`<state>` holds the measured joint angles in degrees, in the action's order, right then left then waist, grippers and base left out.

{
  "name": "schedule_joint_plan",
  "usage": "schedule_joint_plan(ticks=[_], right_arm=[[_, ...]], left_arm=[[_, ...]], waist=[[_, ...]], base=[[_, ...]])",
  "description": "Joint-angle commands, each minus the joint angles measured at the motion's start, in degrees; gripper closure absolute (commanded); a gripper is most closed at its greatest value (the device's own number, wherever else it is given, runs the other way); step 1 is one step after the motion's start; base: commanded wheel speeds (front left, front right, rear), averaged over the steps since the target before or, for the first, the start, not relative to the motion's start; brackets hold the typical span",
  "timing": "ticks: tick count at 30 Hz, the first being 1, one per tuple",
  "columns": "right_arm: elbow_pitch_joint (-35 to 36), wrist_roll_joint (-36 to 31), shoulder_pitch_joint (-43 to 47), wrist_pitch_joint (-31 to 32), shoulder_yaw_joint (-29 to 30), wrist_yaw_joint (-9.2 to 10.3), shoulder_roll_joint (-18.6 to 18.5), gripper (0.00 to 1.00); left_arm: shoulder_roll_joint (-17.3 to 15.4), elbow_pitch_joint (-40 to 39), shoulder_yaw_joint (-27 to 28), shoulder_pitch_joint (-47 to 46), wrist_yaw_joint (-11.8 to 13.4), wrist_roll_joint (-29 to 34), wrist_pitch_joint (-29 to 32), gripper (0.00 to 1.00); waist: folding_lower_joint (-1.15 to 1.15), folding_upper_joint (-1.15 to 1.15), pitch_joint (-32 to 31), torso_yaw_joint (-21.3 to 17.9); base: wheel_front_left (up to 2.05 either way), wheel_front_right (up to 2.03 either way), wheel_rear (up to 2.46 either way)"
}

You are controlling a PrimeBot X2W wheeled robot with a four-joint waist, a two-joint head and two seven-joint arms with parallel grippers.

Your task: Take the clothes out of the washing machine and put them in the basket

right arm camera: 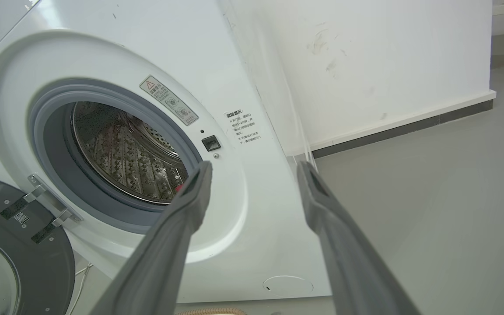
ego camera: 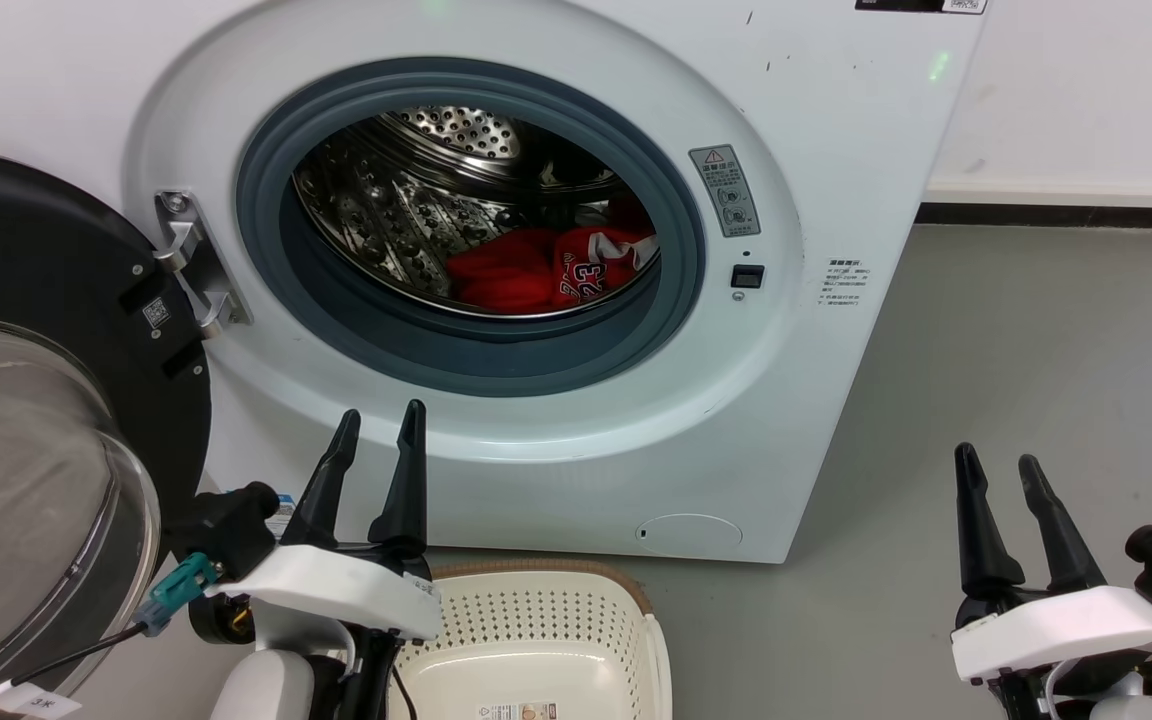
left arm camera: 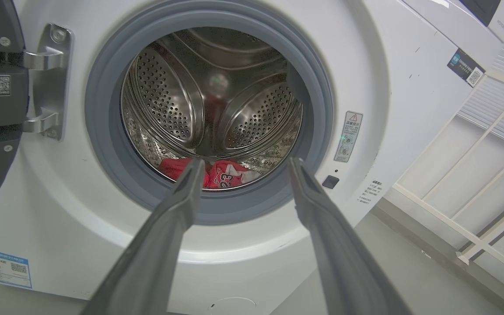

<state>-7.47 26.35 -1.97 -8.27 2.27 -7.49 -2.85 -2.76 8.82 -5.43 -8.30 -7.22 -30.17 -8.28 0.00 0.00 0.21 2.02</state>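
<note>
Jersey (ego camera: 601,265) marked 23 and plain red garment (ego camera: 501,270) lie inside washing machine (ego camera: 816,120), at the front edge of the drum (ego camera: 376,210). Left gripper (ego camera: 382,412) and right gripper (ego camera: 996,456) spread, empty. Warning sticker (ego camera: 724,190) text maybe Chinese, too small.

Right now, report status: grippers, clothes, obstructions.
Left gripper and right gripper open, empty, outside the washing machine. Clothes low in the drum. Door swung wide; basket in front.

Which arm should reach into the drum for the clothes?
Left. The left gripper sits open just below the drum, its fingers pointing at the clothes; the right gripper is off beside the washer's corner.
</note>
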Motion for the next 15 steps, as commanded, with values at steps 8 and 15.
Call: schedule_joint_plan(ticks=[8,15], right_arm=[[0.4,-6.7,0.2,-1.6,-0.1,0.00,-0.1,0.00],[0.0,-11.1,0.5,-2.6,0.1,0.00,-0.1,0.00]], left_arm=[[-0.2,0.5,-0.9,-1.5,0.5,6.9,-1.6,0.00],[-0.3,1.4,-1.5,-1.6,0.7,11.3,-2.6,0.00]], waist=[[0.00,0.00,0.0,0.3],[0.00,0.00,0.1,0.5]], base=[[0.00,0.00,0.00],[0.00,0.00,0.00]])
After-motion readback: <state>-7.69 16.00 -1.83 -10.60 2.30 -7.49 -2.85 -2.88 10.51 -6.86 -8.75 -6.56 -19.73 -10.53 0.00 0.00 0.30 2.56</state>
